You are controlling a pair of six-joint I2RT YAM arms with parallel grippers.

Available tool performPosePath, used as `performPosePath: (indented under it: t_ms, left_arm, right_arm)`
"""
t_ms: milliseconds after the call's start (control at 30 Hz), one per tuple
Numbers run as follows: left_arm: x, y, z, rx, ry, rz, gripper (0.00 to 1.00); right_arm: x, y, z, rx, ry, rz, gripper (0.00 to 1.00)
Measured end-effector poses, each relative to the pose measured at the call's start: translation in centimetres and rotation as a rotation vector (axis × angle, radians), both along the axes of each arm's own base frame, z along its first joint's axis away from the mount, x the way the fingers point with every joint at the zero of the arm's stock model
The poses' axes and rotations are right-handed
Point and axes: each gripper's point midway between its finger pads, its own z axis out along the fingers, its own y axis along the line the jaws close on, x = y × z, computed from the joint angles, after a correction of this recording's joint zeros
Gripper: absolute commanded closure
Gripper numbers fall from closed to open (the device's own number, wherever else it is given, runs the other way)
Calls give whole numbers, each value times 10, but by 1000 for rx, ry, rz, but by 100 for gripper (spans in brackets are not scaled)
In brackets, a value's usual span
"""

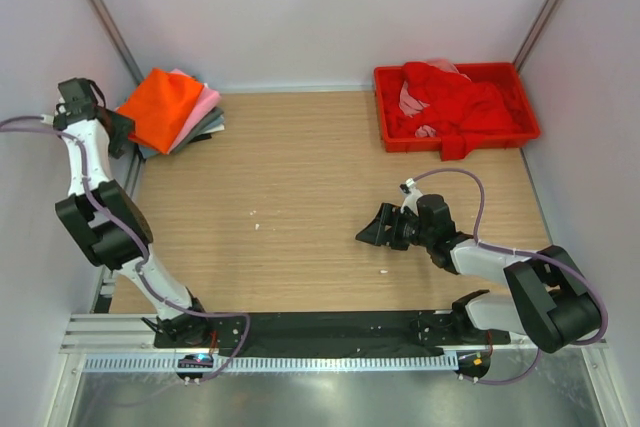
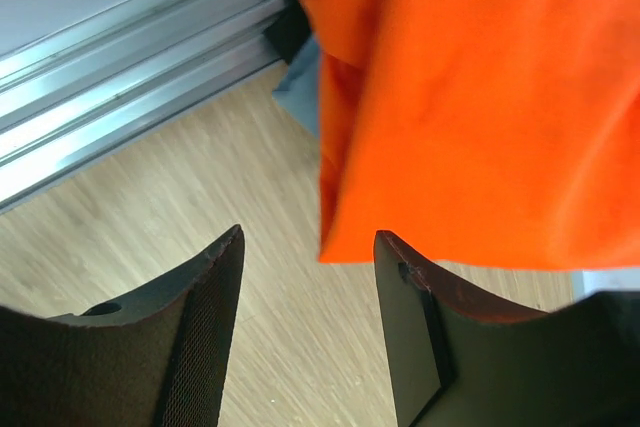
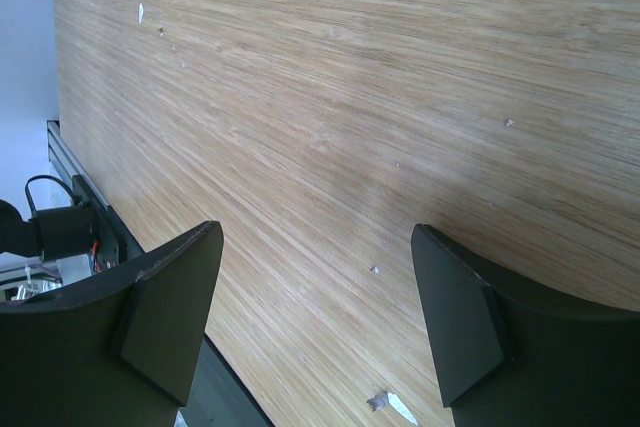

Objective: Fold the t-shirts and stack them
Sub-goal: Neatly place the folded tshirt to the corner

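Observation:
A folded bright orange t-shirt (image 1: 160, 107) lies on top of a stack with a pink t-shirt (image 1: 204, 102) and a grey t-shirt (image 1: 205, 127) at the table's far left corner. It fills the upper right of the left wrist view (image 2: 480, 97). My left gripper (image 1: 122, 127) is open and empty just beside the stack's left edge; its jaws (image 2: 305, 247) stand apart over bare wood at the orange shirt's corner. Crumpled red t-shirts (image 1: 455, 102) lie in the red tray (image 1: 385, 137). My right gripper (image 1: 375, 232) is open and empty above the bare table (image 3: 315, 267).
The red tray stands at the far right corner. White walls and a metal rail (image 2: 120, 77) close in the left side. Small white specks (image 3: 385, 402) lie on the wooden table. The arm bases and a black rail (image 1: 330, 332) run along the near edge.

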Motion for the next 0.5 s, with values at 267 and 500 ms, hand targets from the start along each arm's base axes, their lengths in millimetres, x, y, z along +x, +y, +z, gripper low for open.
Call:
performPosePath:
  t_ms: [267, 500]
  left_arm:
    - [51, -67, 27, 132, -58, -158, 45]
    - [122, -86, 7, 156, -77, -243, 47]
  right_arm:
    - [0, 0, 0, 1, 2, -1, 18]
    - [0, 0, 0, 3, 3, 1, 18]
